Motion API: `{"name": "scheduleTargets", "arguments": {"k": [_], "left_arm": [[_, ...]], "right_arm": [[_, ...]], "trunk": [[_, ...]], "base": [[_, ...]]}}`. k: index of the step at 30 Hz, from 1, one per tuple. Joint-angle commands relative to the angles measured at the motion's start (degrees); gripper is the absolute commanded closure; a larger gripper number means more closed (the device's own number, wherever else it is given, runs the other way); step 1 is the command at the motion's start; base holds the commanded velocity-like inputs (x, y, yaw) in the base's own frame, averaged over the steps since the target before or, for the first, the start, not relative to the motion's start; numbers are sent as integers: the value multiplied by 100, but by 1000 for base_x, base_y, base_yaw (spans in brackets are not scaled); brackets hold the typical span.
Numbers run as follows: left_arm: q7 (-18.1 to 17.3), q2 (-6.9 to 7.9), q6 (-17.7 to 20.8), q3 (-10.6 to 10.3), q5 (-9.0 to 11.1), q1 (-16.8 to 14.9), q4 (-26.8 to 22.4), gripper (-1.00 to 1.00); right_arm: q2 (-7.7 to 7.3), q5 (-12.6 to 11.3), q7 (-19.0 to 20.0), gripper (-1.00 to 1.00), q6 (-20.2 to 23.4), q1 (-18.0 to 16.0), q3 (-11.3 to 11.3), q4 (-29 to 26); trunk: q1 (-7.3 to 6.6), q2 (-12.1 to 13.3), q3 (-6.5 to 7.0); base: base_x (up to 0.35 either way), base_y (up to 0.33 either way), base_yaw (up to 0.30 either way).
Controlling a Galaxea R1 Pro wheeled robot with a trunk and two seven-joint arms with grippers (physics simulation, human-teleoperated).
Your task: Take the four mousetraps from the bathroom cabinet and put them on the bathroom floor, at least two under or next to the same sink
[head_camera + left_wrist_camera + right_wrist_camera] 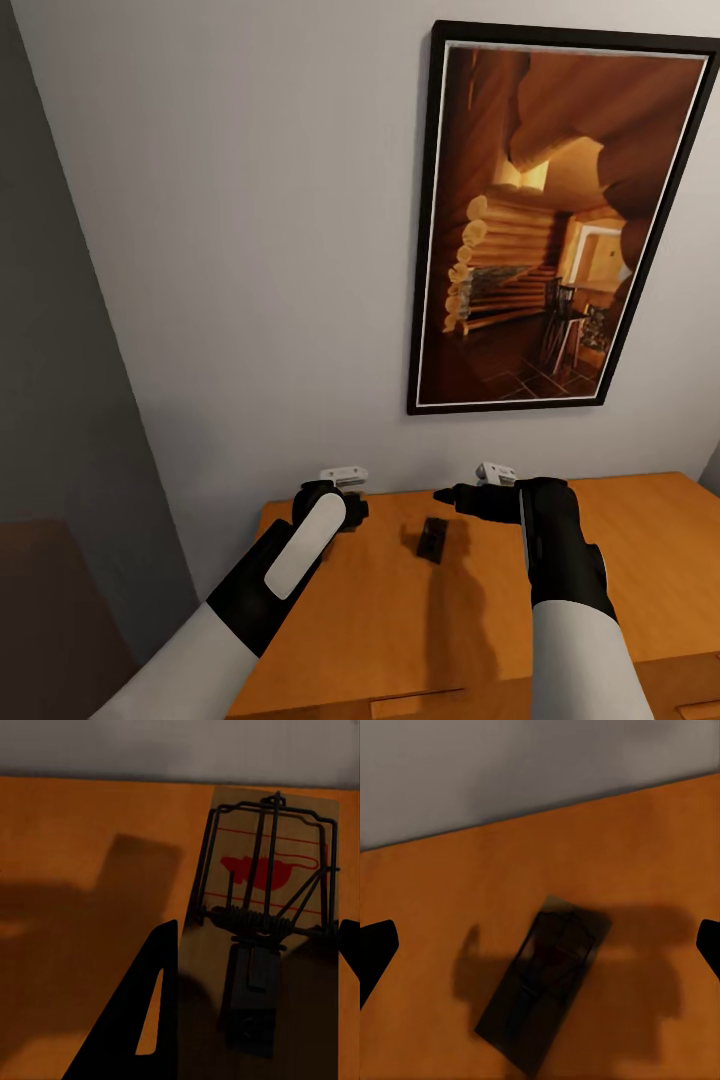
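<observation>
Left tool spread wide around a mousetrap on the cabinet, right tool wide open, empty above another mousetrap

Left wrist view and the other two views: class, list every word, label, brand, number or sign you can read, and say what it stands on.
No readable text in any view.
Flat brown wooden mousetrap: a red mouse-shaped mark and thin red lines, no letters.
Second dark mousetrap on the orange-brown wooden cabinet top: too dark to show any print.
Black-framed picture of a log interior: no caption or lettering.
</observation>
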Motion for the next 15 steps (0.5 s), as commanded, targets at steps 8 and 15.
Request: {"name": "scheduleTargets", "arguments": {"k": [8, 15], "left_arm": [[63, 0, 30, -7, 31, -7, -7, 100], [64, 0, 30, -5, 31, -7, -2, 100]], "right_arm": [[6, 65, 11, -100, 32, -7, -17, -6], [6, 93, -335, -100, 39, -8, 42, 326]], "trunk": [[1, -7, -9], [1, -7, -9]], "base": [[40, 0, 0], [0, 0, 0]]}}
